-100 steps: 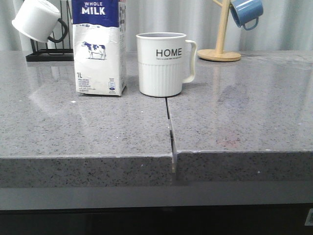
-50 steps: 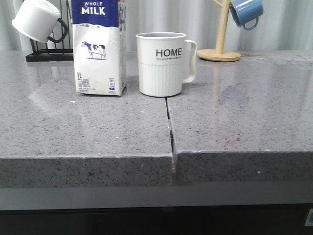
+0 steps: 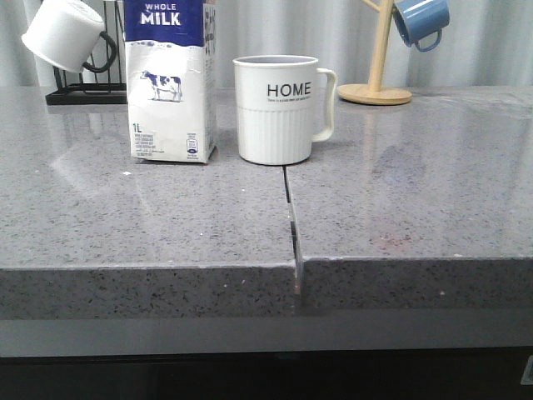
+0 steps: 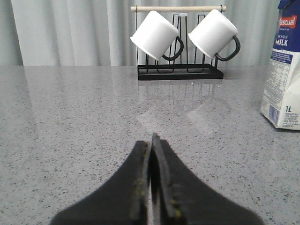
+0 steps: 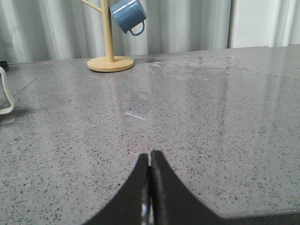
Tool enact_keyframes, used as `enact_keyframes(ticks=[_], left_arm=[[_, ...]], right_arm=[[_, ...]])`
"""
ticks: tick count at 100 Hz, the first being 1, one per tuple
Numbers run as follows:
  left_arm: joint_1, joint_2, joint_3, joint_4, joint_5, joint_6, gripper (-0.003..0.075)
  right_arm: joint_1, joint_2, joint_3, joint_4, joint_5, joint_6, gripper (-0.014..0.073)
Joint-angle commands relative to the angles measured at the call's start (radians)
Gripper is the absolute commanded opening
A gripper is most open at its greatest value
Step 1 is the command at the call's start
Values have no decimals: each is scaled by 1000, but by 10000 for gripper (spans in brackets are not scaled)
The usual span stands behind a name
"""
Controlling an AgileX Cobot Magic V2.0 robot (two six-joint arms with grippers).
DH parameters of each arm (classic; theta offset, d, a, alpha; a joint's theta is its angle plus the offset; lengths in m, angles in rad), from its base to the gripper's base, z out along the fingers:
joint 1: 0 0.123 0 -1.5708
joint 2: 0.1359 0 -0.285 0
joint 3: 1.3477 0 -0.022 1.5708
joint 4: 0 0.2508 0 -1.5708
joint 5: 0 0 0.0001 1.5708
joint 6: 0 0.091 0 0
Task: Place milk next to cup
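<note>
The milk, a tall white carton with a dark blue top, stands upright on the grey counter just left of the cup, a large white mug marked "HOME" with its handle to the right. A narrow gap separates them. The carton's edge also shows in the left wrist view, and a sliver of the cup's handle shows in the right wrist view. My left gripper is shut and empty over bare counter. My right gripper is shut and empty over bare counter. Neither gripper shows in the front view.
A black rack with two small white black-handled mugs stands at the back left. A wooden mug tree with a blue mug stands at the back right. A seam runs through the counter.
</note>
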Motion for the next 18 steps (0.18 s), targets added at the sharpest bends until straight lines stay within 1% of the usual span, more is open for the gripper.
enact_keyframes(ticks=[1, 18], left_arm=[[1, -33, 42, -6, -87, -10, -21], [1, -33, 42, -6, -87, -10, -21]], right_arm=[[-7, -23, -19, -13, -75, -6, -70], [-7, -23, -19, -13, -75, -6, -70]])
